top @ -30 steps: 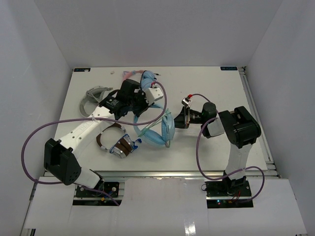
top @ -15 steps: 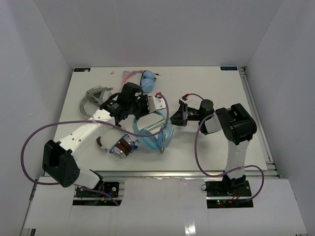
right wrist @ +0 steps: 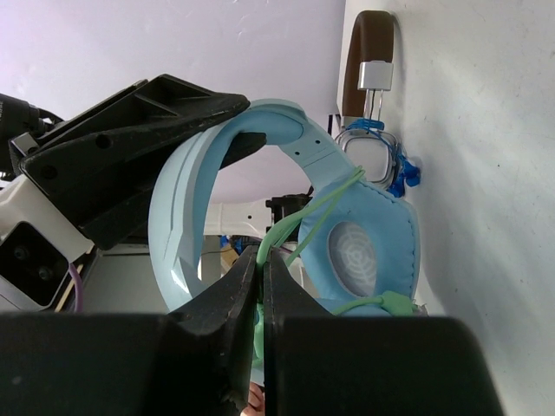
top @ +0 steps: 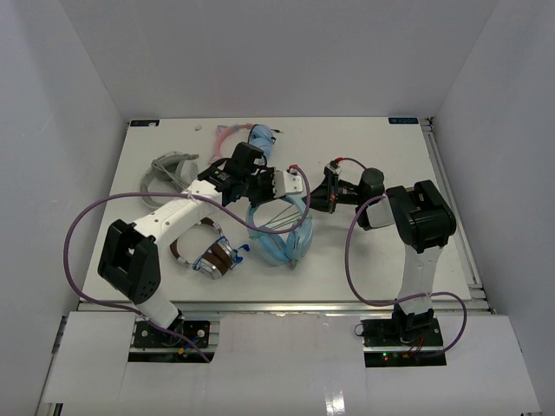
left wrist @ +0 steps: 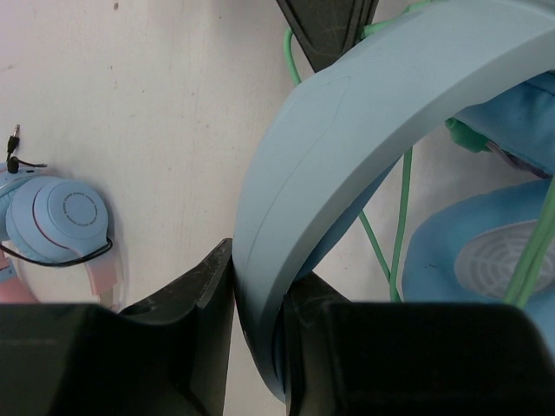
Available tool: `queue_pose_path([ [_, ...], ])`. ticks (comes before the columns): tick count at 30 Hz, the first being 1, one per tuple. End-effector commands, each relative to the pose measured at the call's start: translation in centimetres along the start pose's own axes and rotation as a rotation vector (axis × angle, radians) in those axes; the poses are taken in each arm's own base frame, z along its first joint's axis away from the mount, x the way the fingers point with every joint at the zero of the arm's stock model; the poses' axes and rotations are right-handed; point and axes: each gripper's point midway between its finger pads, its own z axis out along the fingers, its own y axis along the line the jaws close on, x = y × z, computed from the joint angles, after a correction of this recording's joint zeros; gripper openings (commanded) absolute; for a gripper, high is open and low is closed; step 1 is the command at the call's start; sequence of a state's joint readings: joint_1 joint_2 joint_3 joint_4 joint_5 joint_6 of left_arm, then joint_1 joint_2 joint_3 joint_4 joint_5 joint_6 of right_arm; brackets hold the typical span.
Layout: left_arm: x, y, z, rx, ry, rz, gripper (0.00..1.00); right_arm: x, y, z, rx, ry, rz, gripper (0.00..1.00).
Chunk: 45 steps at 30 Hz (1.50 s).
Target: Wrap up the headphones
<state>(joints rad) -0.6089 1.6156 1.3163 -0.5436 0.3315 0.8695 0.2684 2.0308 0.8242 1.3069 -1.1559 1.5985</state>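
The light blue over-ear headphones [top: 284, 234] are held at the middle of the white counter [top: 381, 260], between the two arms. The left tool [left wrist: 260, 290] is clamped on their broad blue headband [left wrist: 347, 113]. The right tool [right wrist: 262, 260] is pinched together on the thin pale green cable [right wrist: 323, 204]. The cable could slide out of that narrow pinch. It could also drag tight across the padded earcup [right wrist: 364, 251] and twist the band in the left tool's hold, loosening the loops. No brand, label or writing is legible.

White flat table [top: 390, 165] carried grey plastic headphones [top: 167, 171] left, pink-banded blue-cupped pair [top: 258, 139] far side, brown-banded pair [top: 208, 253] near edge.
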Motion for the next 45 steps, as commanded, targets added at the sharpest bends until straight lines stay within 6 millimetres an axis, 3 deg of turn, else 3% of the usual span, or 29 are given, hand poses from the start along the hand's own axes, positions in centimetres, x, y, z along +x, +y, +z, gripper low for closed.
queue_pose_path([
  [1,-0.6,-2.3,-1.2,0.097,-0.036,0.012,0.0,0.3,7.3,-1.2,-0.221,-0.042,-0.582,0.08],
  [8,0.9,-0.7,0.2,0.058,0.057,-0.036,0.0,-0.4,5.3,-1.5,-0.203,-0.095,-0.488,0.08],
  [18,3.8,0.2,5.9,0.115,0.179,-0.117,0.0,-3.4,3.4,-2.5,-0.194,-0.206,-0.37,0.08],
  [25,5.2,0.7,8.3,0.118,0.214,-0.142,0.0,-6.0,0.6,-3.0,-0.18,-0.258,-0.283,0.08],
  [31,5.7,1.7,8.8,0.068,0.198,-0.142,0.01,-7.8,0.5,-3.2,-0.197,-0.294,-0.265,0.08],
  [35,6.5,1.6,9.3,0.057,0.215,-0.146,0.09,-8.8,0.2,-3.5,-0.203,-0.316,-0.248,0.08],
  [40,6.5,2.1,9.9,0.025,0.196,-0.16,0.13,-9.4,-0.9,-3.6,-0.196,-0.325,-0.226,0.17],
  [45,6.4,1.9,10.2,0.028,0.186,-0.164,0.08,-9.5,-1.1,-3.8,-0.192,-0.345,-0.238,0.23],
])
